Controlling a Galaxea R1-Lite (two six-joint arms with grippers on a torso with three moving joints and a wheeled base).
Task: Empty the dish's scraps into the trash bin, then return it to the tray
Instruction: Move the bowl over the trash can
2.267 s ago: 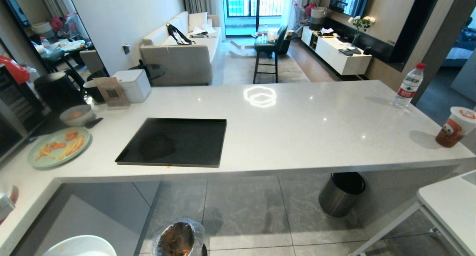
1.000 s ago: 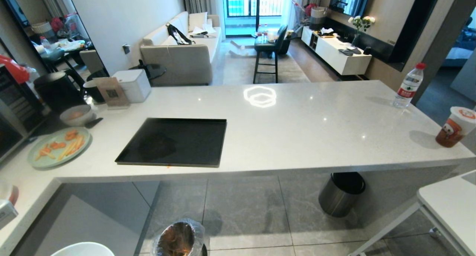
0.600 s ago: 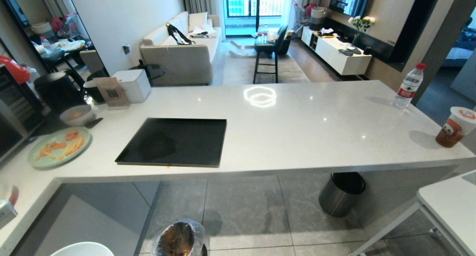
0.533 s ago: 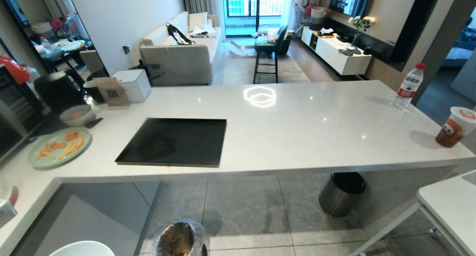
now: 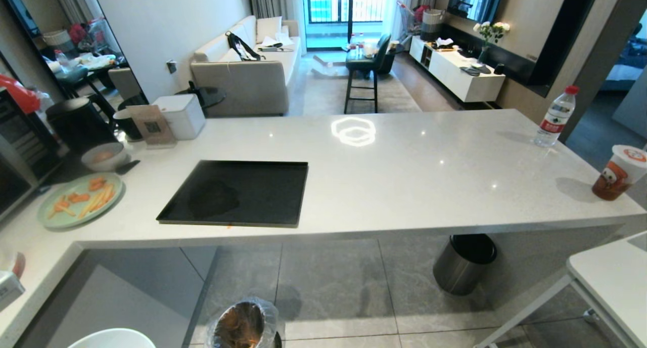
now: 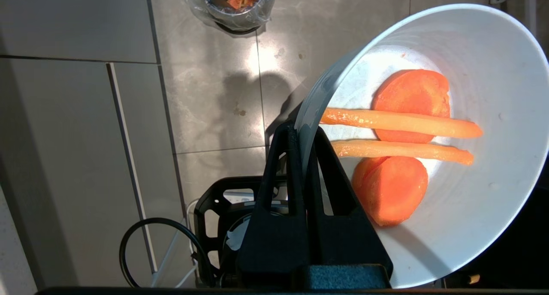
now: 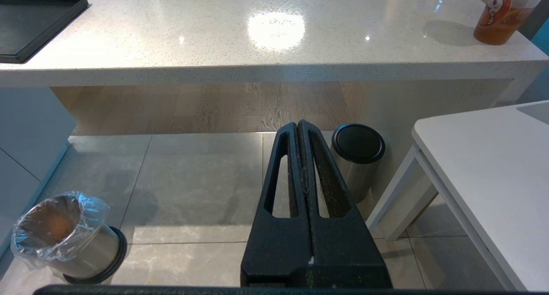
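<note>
My left gripper (image 6: 305,132) is shut on the rim of the dish (image 6: 493,72), a glossy white bowl held above the floor tiles. The scraps (image 6: 403,122), two orange slices and two pale sticks, lie inside it. In the head view only the dish's upper rim (image 5: 112,338) shows at the bottom edge, left of the trash bin (image 5: 245,325). The trash bin (image 6: 233,3), shiny metal with a clear liner, stands on the floor apart from the dish and holds orange bits. The black tray (image 5: 263,186) lies bare on the counter. My right gripper (image 7: 299,125) is shut on nothing, high over the floor.
On the counter's left stand a pale-green plate (image 5: 80,199) of orange and yellow pieces and a greyish bowl (image 5: 103,156). A dark bin with a black top (image 5: 462,262) stands under the counter. A bottle (image 5: 555,116), a cup (image 5: 619,172) and a white side table (image 5: 611,282) are at the right.
Since the earliest frame the dish's rim has sunk slightly toward the head view's bottom edge. Over the last second nothing has visibly moved.
</note>
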